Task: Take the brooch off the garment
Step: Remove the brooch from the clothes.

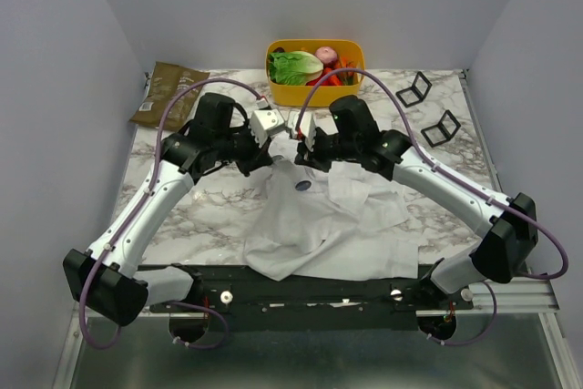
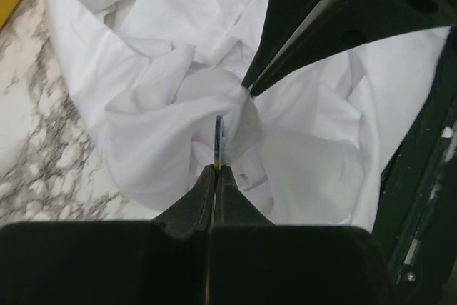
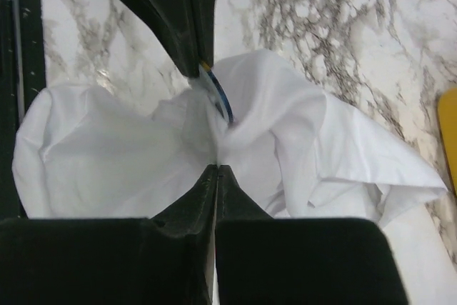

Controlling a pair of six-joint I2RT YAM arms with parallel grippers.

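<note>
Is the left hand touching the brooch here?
Touching. The left wrist view shows the left hand shut on the brooch, its blue edge sticking out between the fingertips, against the white garment.

Yellow bin [image 1: 314,94] holds vegetables [image 1: 296,67]; brown pouch [image 1: 168,95] lies left.

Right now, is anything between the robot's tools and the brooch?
Nothing visible does. The left tool pinches the brooch by its edge, and the right tool grips the garment right beside it.
</note>
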